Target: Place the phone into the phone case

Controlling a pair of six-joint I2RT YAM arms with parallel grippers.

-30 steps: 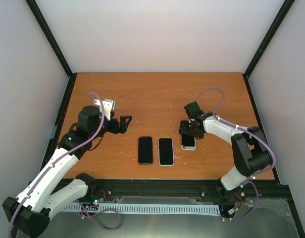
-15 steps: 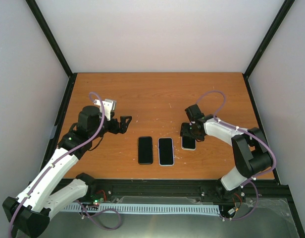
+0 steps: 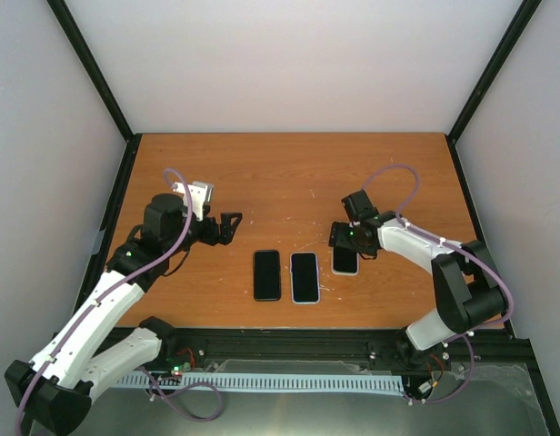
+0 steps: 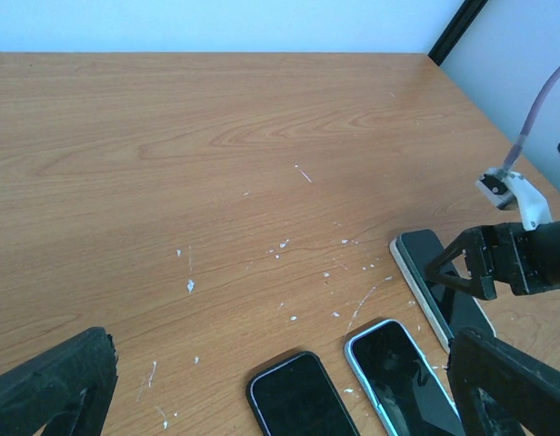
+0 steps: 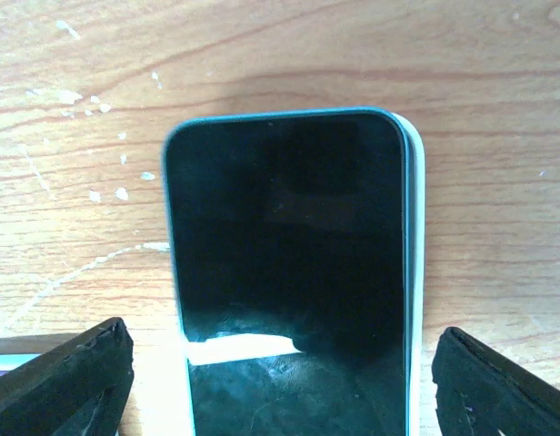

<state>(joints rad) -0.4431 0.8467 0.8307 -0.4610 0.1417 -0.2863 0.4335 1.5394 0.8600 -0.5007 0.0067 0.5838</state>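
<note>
Between the wide-spread, empty fingers [image 5: 66,377] of the right gripper [image 5: 280,372], the phone [image 5: 289,245] lies screen-up on the case [image 5: 415,272], seemingly not fully seated, white rim showing alongside.

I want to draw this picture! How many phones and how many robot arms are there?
Phones: 3 (left, middle, right)
Robot arms: 2 (left, right)
Total: 5

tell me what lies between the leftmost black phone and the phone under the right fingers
A dark-screened rectangular phone with a pale blue rim, lying flat; top external view shows it.
</note>
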